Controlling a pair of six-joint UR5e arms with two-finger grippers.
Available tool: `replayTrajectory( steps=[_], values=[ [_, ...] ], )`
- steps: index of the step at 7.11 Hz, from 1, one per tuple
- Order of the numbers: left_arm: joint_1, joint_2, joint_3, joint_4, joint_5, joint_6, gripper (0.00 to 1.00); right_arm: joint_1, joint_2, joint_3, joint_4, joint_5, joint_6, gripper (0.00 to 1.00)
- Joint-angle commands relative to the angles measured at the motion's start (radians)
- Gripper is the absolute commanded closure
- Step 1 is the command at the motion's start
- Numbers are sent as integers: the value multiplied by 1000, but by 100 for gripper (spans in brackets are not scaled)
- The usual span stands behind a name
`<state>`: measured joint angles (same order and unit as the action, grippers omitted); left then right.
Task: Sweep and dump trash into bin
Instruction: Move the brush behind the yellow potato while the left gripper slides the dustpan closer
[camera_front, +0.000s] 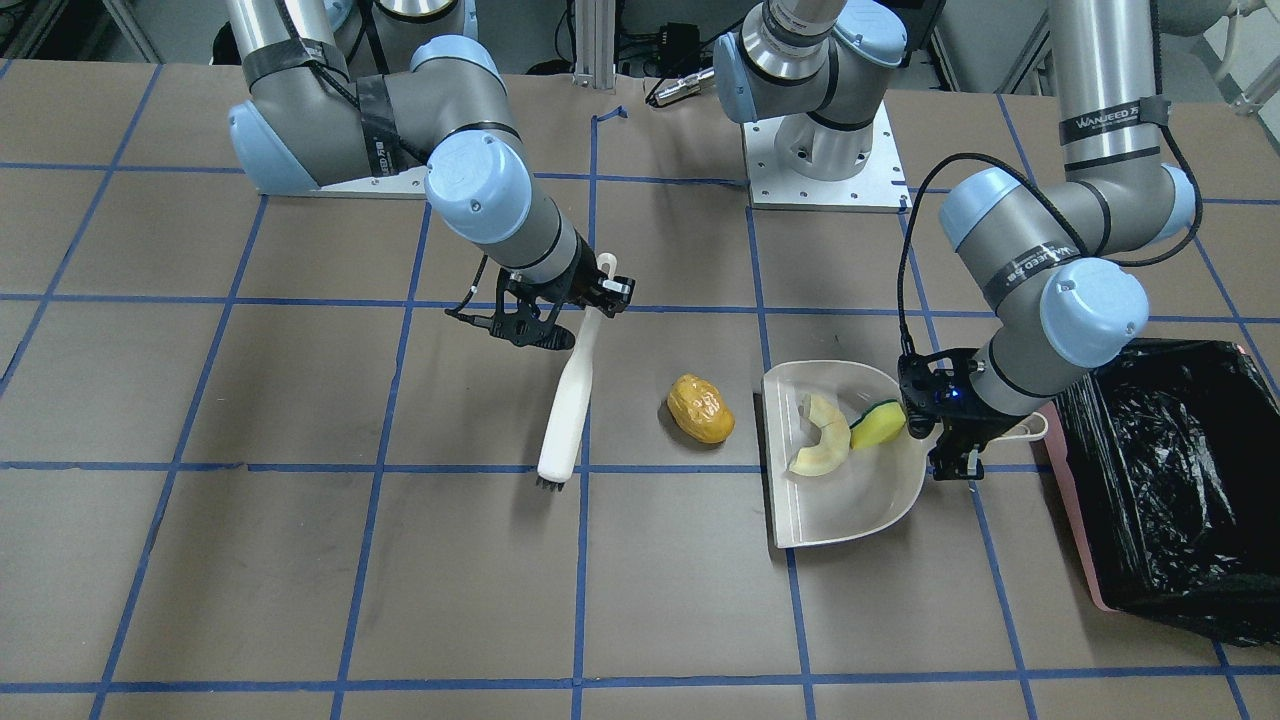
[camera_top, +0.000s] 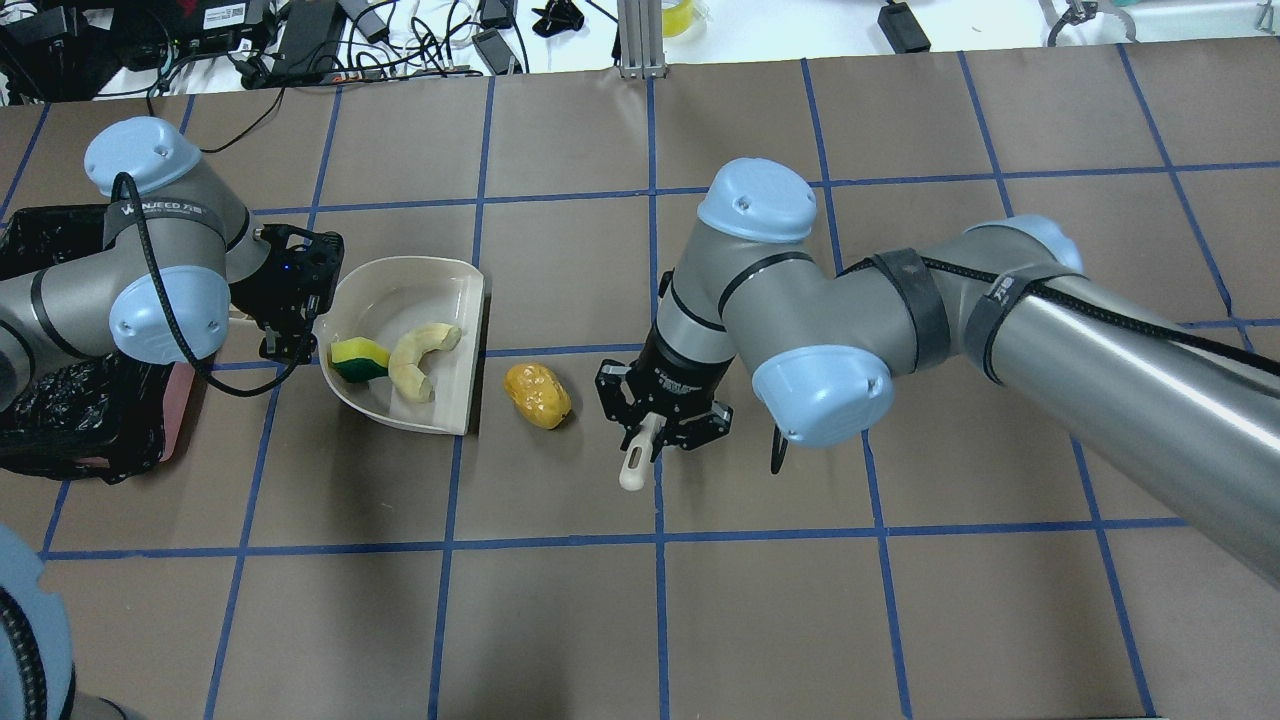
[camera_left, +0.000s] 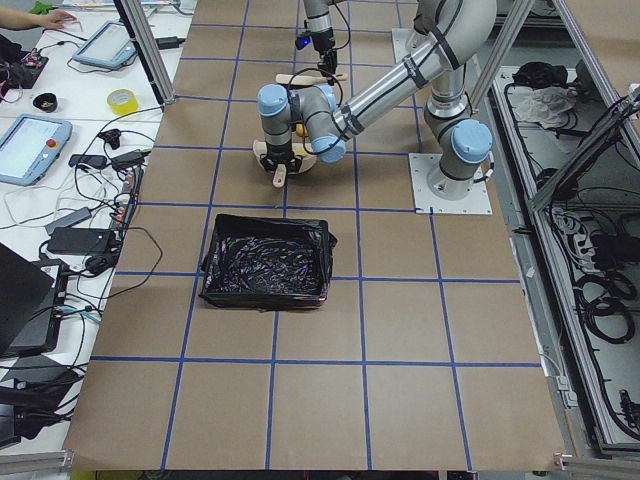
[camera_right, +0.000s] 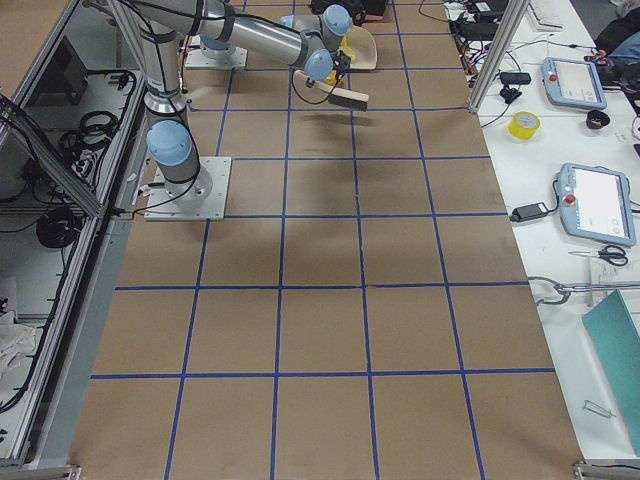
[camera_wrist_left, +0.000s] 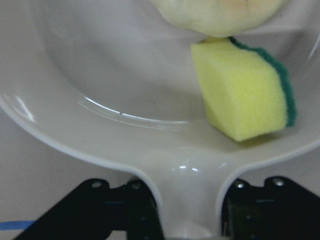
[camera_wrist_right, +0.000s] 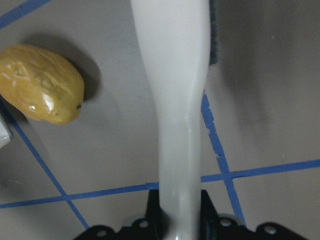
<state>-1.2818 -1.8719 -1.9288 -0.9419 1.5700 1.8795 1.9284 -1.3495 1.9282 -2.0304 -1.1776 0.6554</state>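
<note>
A cream dustpan (camera_front: 840, 500) lies on the table with the pale crescent slice (camera_front: 822, 436) and the yellow-green sponge piece (camera_front: 878, 423) inside it. My left gripper (camera_front: 962, 440) is shut on the dustpan's handle (camera_wrist_left: 187, 200); the sponge (camera_wrist_left: 245, 90) sits just ahead of it. The golden-brown potato-like lump (camera_front: 700, 408) lies on the table between the dustpan's open edge and a white brush (camera_front: 572, 400). My right gripper (camera_front: 578, 308) is shut on the brush handle (camera_wrist_right: 175, 100), bristles above the table, the lump (camera_wrist_right: 40, 84) beside it. The pink bin with its black bag (camera_front: 1170, 480) stands just left of the dustpan.
The table is brown with a blue tape grid. The left arm's base plate (camera_front: 820, 170) is at the robot's edge. Cables and power supplies (camera_top: 300, 40) lie beyond the table's far edge. The bin (camera_left: 267, 262) stands at the robot's left end.
</note>
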Motion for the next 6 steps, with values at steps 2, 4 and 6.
replayTrajectory(
  steps=[2,4,6],
  values=[
    [-2,25,-59,38,-1,-26,100,141,-3,48,-171,10,102,100],
    [-19,14,-62,40,-5,-78,100,142,35,46,-214,15,29,100],
    [-28,10,-62,43,-5,-88,100,142,117,38,-321,13,35,100]
  ],
)
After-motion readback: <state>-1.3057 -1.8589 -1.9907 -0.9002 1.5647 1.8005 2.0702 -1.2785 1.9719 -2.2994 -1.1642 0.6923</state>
